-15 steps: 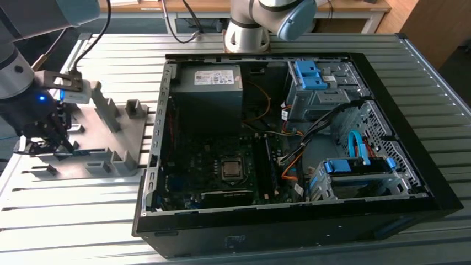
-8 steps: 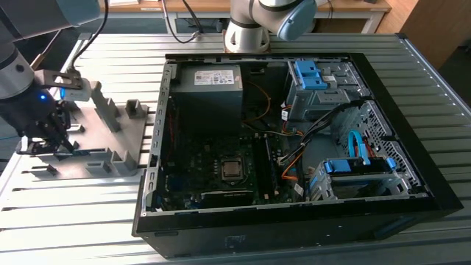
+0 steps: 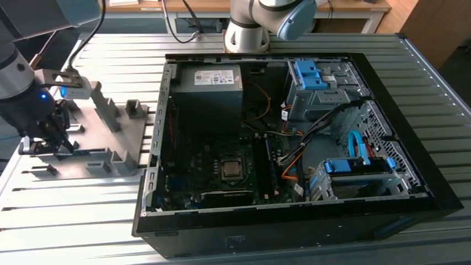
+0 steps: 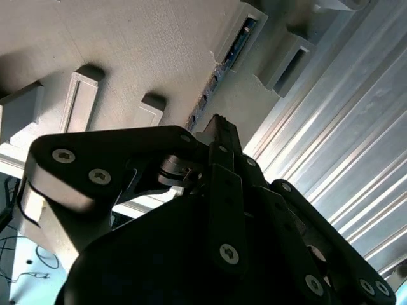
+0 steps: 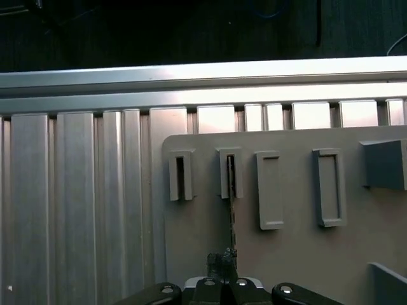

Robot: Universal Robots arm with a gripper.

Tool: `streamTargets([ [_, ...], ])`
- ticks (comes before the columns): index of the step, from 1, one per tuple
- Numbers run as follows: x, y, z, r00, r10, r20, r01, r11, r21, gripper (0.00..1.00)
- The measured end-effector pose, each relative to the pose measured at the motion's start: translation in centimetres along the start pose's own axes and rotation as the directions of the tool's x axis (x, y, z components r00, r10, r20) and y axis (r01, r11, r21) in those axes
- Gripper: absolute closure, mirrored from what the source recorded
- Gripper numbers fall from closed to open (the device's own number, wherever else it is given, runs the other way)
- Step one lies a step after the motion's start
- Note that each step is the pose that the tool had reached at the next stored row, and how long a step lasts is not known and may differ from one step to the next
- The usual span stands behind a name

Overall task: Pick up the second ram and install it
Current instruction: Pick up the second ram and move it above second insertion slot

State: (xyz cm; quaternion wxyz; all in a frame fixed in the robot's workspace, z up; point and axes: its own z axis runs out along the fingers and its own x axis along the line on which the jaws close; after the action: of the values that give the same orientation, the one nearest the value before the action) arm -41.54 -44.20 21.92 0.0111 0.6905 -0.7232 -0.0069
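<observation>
I see robotics lab or workshop: slatted aluminium bench (image 3: 74, 221), opened PC tower (image 3: 294, 237) lying flat, grey fixture plate (image 3: 121, 141), arm base (image 3: 246, 34), wooden desks (image 3: 346, 8) behind.

1. I count one robot arm (image 3: 257, 16) with one pincer (image 4: 219, 127).
2. One ribbed metal table (image 3: 59, 221).
3. One open computer case (image 3: 294, 232).
4. Inside it I get one power-supply box (image 3: 209, 91) and one processor socket (image 3: 233, 168).
5. Two blue drive carriers: the far blue carrier (image 3: 310, 74) and the near blue carrier (image 3: 353, 165).
6. One grey fixture plate (image 3: 88, 127).
7. In the first wrist view I count four slotted posts (image 5: 270, 189) in a row on it.
8. One second ram (image 5: 231, 216), on edge in the fixture.
</observation>
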Motion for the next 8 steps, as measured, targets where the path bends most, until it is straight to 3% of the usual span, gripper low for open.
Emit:
streamTargets([
  [3,-0.01,0.00,0.02,0.9998,-0.018,0.0008,0.018,0.9998,0.0000,0.90],
  [7,-0.02,-0.01,0.03,0.9991,-0.028,0.0324,0.028,0.9996,-0.0006,0.90],
  [8,-0.02,-0.01,0.03,0.9989,-0.031,0.0337,0.032,0.9995,-0.0006,0.90],
])
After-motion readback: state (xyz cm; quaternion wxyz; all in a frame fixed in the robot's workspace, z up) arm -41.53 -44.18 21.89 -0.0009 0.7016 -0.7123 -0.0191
